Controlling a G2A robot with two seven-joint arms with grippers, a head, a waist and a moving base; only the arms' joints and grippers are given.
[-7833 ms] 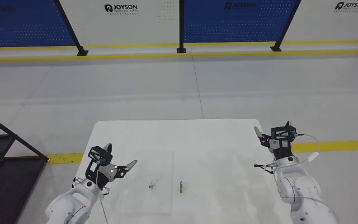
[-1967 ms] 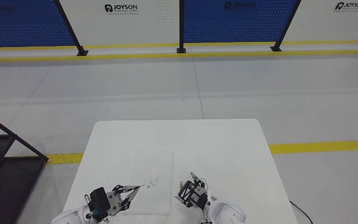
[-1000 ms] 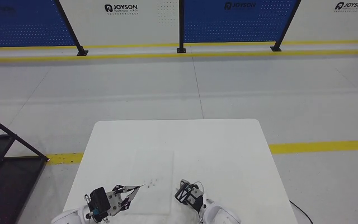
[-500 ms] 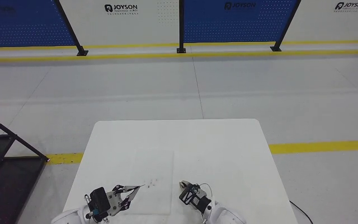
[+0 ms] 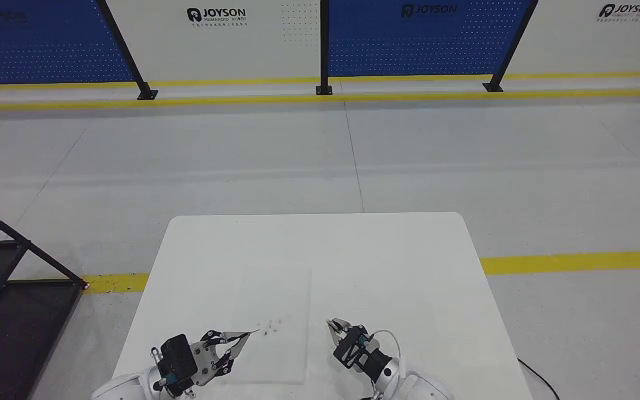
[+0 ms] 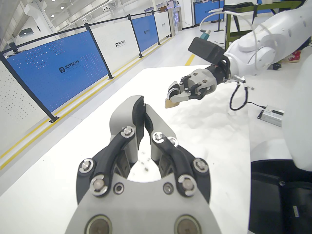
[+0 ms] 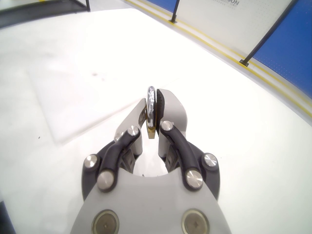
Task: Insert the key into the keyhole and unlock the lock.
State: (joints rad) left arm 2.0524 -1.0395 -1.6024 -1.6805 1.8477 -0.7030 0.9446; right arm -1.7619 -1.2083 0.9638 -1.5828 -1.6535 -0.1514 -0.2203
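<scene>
A small padlock (image 7: 151,109) with a brass body and a silver shackle sits clamped between the pads of my right gripper (image 7: 153,98), which is shut on it. From the left wrist view the padlock's brass body (image 6: 171,103) hangs under the right gripper (image 6: 176,93), just above the white table (image 5: 400,270). My left gripper (image 6: 143,109) is at the near left (image 5: 250,333), pointing toward the lock, pads pressed together. A thin key sticks out from between them. Small dark specks (image 5: 272,323) lie on the table just ahead of it.
A thin white mat (image 5: 285,295) covers the table's near middle. A small grey box (image 6: 271,115) with a cable lies near the table's edge by the right arm. A black rack (image 5: 30,265) stands off the table's left side.
The padlock lay on the table 7.8 s ago with both arms at the sides; now the right gripper holds it. Over the last second that gripper turned and shifted slightly right. The left gripper stayed still.
</scene>
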